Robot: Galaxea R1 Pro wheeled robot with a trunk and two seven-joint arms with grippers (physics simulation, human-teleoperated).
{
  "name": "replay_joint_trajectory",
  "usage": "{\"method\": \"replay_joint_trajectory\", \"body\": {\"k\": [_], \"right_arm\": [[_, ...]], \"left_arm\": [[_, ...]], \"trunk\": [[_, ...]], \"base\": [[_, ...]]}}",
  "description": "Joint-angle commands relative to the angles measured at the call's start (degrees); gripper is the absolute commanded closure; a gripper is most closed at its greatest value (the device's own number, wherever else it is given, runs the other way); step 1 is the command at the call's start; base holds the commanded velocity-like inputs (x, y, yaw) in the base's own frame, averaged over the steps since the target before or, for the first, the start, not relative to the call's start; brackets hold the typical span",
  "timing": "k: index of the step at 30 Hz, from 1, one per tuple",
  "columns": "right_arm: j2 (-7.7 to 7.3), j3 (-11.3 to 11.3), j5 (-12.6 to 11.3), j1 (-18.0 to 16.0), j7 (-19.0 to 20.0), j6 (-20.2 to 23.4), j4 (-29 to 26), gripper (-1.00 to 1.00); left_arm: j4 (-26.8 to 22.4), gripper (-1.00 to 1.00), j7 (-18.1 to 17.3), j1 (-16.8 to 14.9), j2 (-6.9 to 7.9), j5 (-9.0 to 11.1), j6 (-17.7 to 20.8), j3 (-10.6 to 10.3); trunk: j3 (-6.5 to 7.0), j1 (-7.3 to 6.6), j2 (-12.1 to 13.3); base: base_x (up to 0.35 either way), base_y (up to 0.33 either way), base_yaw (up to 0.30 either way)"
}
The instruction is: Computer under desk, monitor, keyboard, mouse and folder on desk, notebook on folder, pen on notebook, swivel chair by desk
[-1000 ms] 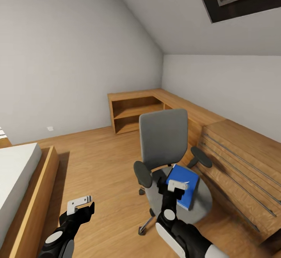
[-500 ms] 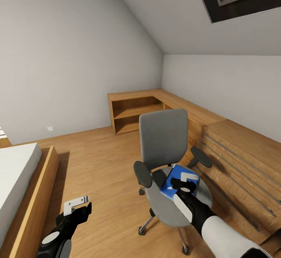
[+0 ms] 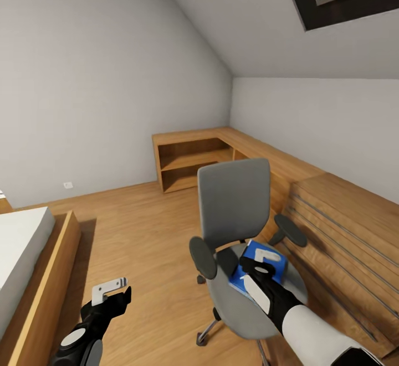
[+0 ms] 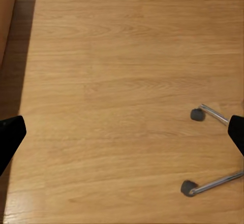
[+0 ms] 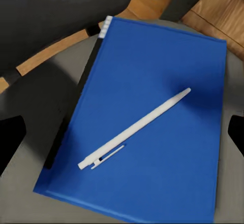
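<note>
pen [image 5: 134, 129] on folder [image 5: 147, 127], folder on swivel chair [image 3: 233, 200] seat

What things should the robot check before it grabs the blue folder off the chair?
1. Folder lies flat on the swivel chair seat: ok.
2. Pen off the folder before lifting: not ok, it lies loose on top.
3. Right gripper open, above the folder: ok.
4. Left gripper open, over bare floor: ok.
5. Fingers lined up with a folder edge: cannot tell.
</note>
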Motion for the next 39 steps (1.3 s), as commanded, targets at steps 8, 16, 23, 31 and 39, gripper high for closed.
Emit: {"method": "replay_joint_trajectory", "body": {"k": [8,16,23,31,39], "right_arm": [[-0.46,0.2,-1.0,-0.1,-0.1,5.5,0.0,-1.0],[-0.57,0.1,-2.5,-0.1,-0.2,5.9,0.1,-1.0],[-0.95,0.1,-3.9,-0.1,-0.3,6.0,0.2,-1.0],[-1.65,0.0,-4.3,-0.1,-0.2,7.1,0.4,-1.0],[-2.11,0.1,-6.4,-0.1,-0.2,7.3,0.6,-1.0]], "left_arm": [[-0.1,-1.0,0.4,0.0,0.04,0.6,0.2,-0.4],[-0.1,-1.0,0.5,0.0,0.05,0.6,0.2,-0.4],[-0.1,-1.0,0.5,0.0,0.05,0.6,0.3,-0.3],[-0.1,-1.0,0.5,0.0,-0.12,0.7,0.3,-0.2],[-0.1,-1.0,0.6,0.0,-0.13,0.7,0.3,-0.2]], "trunk": [[-0.05,0.01,0.0],[-0.05,0.01,0.0],[-0.05,0.01,0.0],[-0.41,0.45,-0.8],[-1.85,2.21,-4.0]], "base": [[0.174,0.0,0.0],[0.137,0.0,0.0],[0.127,0.0,0.0],[0.022,0.0,0.0],[0.002,0.0,0.0]]}}
